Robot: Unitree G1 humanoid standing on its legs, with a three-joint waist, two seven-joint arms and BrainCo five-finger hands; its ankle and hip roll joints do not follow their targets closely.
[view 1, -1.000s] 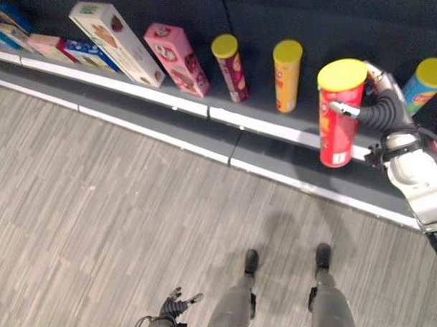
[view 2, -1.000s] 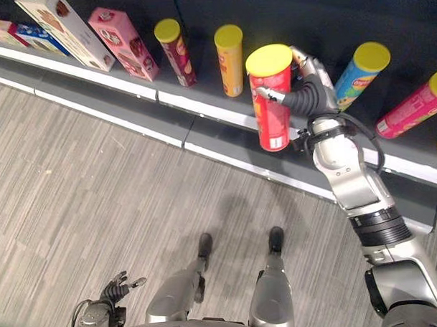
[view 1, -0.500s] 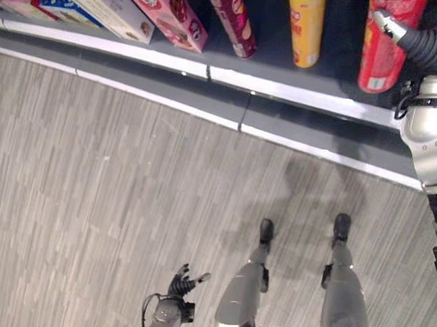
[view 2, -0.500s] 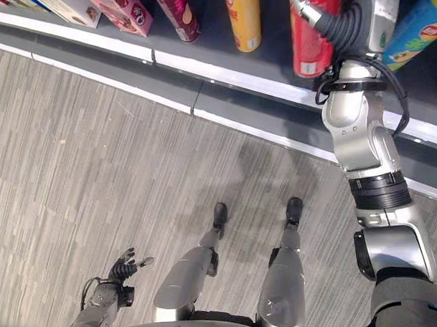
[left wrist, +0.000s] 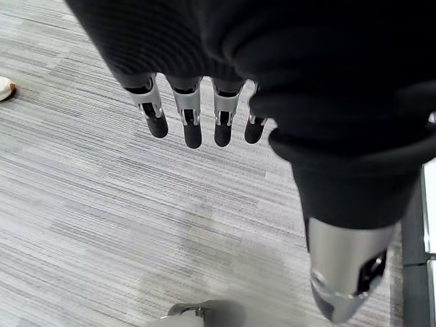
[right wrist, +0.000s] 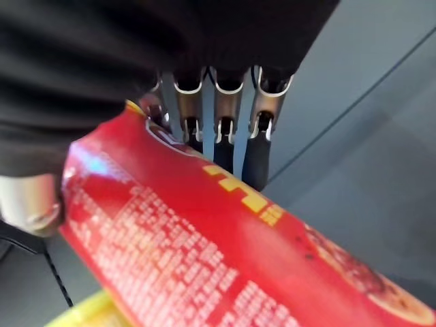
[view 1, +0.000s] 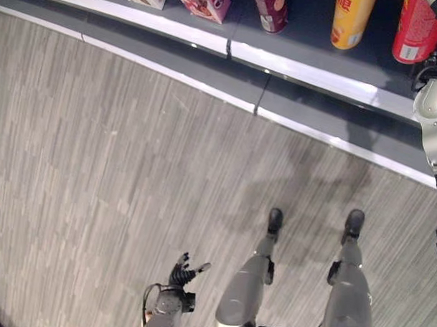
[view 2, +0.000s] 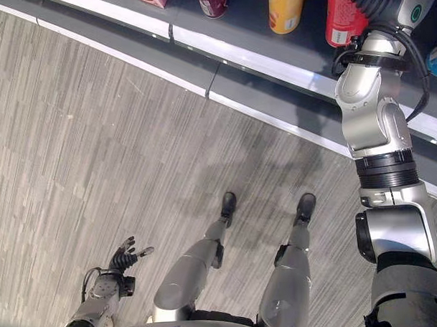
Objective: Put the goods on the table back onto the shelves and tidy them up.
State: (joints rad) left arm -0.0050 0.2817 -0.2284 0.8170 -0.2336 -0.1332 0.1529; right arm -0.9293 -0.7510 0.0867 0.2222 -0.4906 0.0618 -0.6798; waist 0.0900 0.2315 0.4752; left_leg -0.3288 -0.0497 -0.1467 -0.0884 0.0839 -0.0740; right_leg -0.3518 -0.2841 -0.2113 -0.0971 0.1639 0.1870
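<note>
- While it hangs low over the floor [view 1: 97,175], the left hand [view 1: 181,271] holds nothing, its fingers [left wrist: 189,126] straight and spread.
- Farther off, the right hand [right wrist: 225,129] has its fingers and thumb clamped round the red can [view 2: 343,19], which it is still carrying in over the shelf's [view 1: 301,71] front edge.
- Along that edge stand a yellow can [view 1: 350,19], a maroon can [view 1: 270,7] and a pink box [view 1: 206,2].
</note>
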